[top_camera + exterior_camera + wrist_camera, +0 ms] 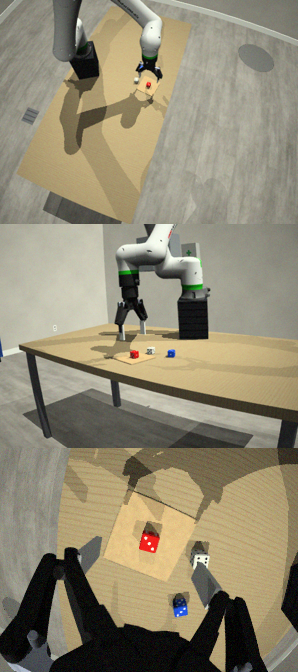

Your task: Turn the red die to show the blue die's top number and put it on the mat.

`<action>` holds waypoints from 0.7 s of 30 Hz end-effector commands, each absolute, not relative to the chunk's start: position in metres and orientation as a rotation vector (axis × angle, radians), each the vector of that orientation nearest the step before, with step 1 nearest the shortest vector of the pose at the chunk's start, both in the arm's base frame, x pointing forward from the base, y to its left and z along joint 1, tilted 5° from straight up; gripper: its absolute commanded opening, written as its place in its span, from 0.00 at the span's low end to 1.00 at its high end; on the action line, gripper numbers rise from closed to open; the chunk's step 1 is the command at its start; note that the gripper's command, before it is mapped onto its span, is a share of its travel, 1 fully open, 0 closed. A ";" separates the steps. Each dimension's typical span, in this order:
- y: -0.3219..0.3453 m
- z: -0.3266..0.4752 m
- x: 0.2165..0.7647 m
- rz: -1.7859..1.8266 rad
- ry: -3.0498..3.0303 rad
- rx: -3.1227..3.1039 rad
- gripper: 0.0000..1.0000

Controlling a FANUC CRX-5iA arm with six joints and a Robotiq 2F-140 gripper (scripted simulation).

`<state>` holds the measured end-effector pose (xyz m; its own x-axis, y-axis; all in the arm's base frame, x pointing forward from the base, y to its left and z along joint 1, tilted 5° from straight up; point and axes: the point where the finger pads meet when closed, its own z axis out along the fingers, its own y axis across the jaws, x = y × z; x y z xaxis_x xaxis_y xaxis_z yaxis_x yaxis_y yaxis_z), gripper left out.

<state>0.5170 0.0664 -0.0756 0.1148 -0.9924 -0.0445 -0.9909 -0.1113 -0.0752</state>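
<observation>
My jaws (pixel 149 76) (pixel 133 336) are spread wide with nothing between them. In my wrist view, the red die (pixel 148 84) (pixel 134 354) (pixel 149 542) lies ahead at twelve o'clock, on the mat (pixel 141 88) (pixel 132 361) (pixel 167 560); the blue die (pixel 171 353) (pixel 180 607) sits at five o'clock of it.

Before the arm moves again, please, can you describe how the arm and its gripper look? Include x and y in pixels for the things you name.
The arm (pixel 151 37) (pixel 140 255) is white with smooth, rounded casings, green rings and dark lettering along one link. The gripper (pixel 149 77) (pixel 132 337) (pixel 148 558) is mostly black, with two jointed fingers ending in flat, pale grey tips.
</observation>
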 end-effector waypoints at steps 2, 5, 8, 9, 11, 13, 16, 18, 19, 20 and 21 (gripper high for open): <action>0.066 -0.075 0.517 -0.028 2.035 -2.280 1.00; 0.066 -0.075 0.517 -0.028 2.035 -2.280 1.00; 0.066 -0.075 0.517 -0.028 2.035 -2.280 1.00; 0.066 -0.075 0.517 -0.028 2.035 -2.280 1.00; 0.066 -0.075 0.517 -0.028 2.035 -2.280 1.00; 0.066 -0.073 0.517 -0.028 2.035 -2.280 1.00; 0.066 -0.071 0.517 -0.028 2.035 -2.280 1.00; 0.066 -0.066 0.516 -0.028 2.035 -2.280 1.00; 0.066 -0.063 0.516 -0.028 2.035 -2.280 1.00; 0.066 -0.059 0.516 -0.028 2.035 -2.280 1.00; 0.065 -0.055 0.516 -0.028 2.035 -2.280 1.00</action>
<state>0.5162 0.0659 -0.0649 0.1144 -0.9925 -0.0433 -0.9910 -0.1110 -0.0753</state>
